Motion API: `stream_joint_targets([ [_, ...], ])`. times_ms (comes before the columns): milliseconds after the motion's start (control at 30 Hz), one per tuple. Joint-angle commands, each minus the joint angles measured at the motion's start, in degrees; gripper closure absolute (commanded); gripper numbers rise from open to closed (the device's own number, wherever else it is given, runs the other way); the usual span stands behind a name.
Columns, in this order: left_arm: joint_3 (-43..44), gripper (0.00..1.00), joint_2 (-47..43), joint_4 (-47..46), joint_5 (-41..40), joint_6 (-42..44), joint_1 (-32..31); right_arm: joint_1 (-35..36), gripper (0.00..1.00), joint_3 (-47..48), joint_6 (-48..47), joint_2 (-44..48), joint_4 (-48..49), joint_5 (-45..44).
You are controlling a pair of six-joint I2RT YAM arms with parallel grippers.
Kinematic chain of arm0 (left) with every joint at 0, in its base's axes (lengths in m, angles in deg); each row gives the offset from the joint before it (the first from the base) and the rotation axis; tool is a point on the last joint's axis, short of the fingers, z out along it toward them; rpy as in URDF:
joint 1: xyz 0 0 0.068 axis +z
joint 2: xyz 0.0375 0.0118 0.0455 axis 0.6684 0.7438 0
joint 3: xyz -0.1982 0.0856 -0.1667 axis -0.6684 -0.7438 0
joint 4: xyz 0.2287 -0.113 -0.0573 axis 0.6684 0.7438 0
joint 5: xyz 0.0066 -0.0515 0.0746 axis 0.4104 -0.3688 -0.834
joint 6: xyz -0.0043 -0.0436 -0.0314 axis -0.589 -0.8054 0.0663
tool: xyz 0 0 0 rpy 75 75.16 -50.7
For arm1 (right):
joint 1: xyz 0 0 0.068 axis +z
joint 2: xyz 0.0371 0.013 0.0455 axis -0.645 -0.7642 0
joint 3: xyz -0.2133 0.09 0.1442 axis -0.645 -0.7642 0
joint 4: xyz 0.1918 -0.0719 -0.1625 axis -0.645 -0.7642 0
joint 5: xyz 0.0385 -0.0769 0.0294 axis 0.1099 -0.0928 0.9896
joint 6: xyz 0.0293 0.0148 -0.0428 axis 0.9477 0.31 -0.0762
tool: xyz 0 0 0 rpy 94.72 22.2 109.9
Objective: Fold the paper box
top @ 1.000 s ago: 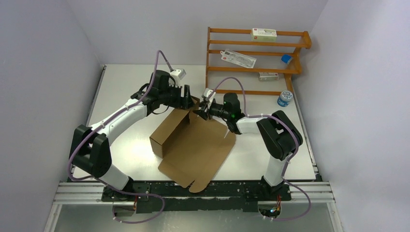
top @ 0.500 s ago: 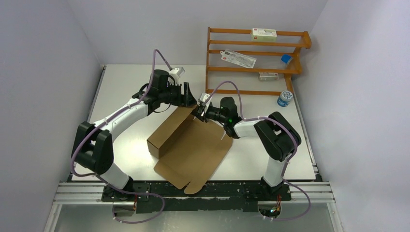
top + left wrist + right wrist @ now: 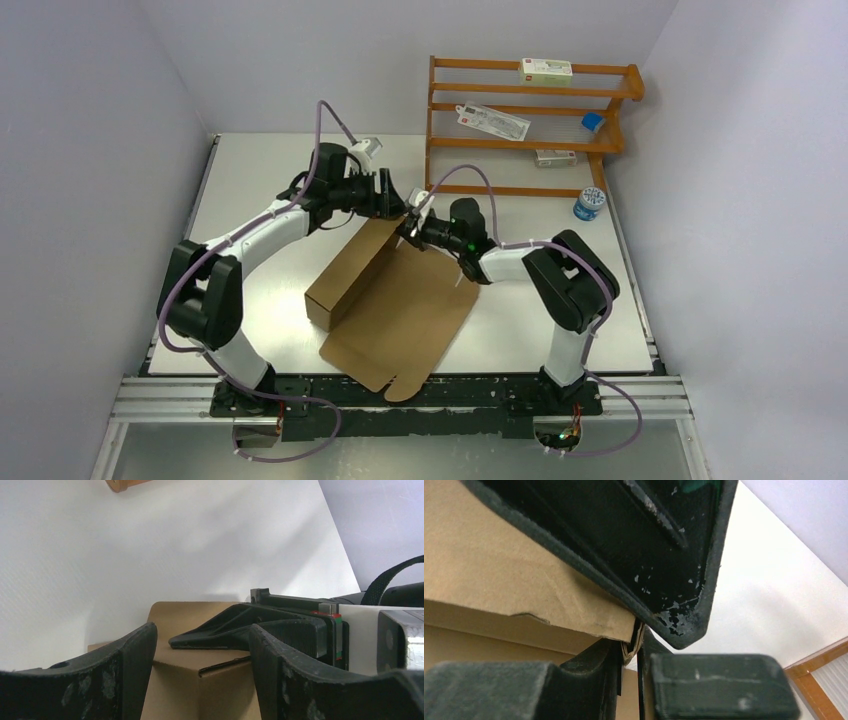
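**A:** Panel (a), overhead view. What do we read first?

**B:** The counter (image 3: 260,180). On its middle lies the paper box (image 3: 405,315), a wide flat panel toward the near edge. One long raised wall (image 3: 345,268) is already standing along its left side.

**A:** And the two arms?

**B:** Both meet at the far corner of that wall. The left tool (image 3: 392,203) is released. In its wrist view we see the jaws spread wide, astride the cardboard corner and apparently touching nothing. The right tool (image 3: 408,228) is clenched on the paper box. Its wrist view shows a thin flap edge (image 3: 630,647) pinched between the fingers (image 3: 596,667).

**A:** Which step do we judge to be in hand?

**B:** Turning in the end flap at the far corner, so that the wall locks upright.

**A:** How do we do it well?

**B:** We hold the right tool's pinch near the crease and swing the flap about that crease, not dragging the whole sheet. We let the left tool brace the wall from outside, closing it only if the wall leans. We move slowly: the two tools sit very close and could collide, and a thin pinched edge may tear or slip.
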Motion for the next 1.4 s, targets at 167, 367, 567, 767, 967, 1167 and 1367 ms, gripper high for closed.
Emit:
stream_joint_targets([
  [167, -1.0, 0.28, 0.8, -1.0, 7.7, -1.9, -0.9, 3.4, 1.00, 6.9, 6.4, -1.8, -1.0, -19.2],
  [367, -1.6, 0.27, -0.6, 0.1, 7.3, -1.5, 0.4, 4.5, 1.00, 7.8, 11.3, 0.7, -7.2, -30.5],
  [567, -3.9, 0.27, -0.6, -2.0, 10.2, -2.8, 1.3, 4.9, 1.00, 12.2, 19.8, 4.2, -19.9, -38.4],
  [767, -5.9, 0.27, -1.2, -3.6, 13.1, -3.7, 1.3, 7.2, 1.00, 16.5, 20.0, 3.6, -31.1, -48.4],
  [967, -8.0, 0.27, -0.2, -7.9, 15.1, -5.7, 1.3, 8.3, 1.00, 10.8, 18.9, 0.9, -22.5, -50.6],
  [1167, -7.7, 0.27, 1.4, -7.5, 15.2, -4.9, 1.2, 8.3, 0.90, 5.7, 17.6, -2.9, -7.8, -47.3],
  [1367, -6.9, 0.28, 2.6, -7.4, 16.0, -4.7, 1.2, 8.6, 0.87, 4.6, 13.0, -5.5, -0.4, -44.3],
])
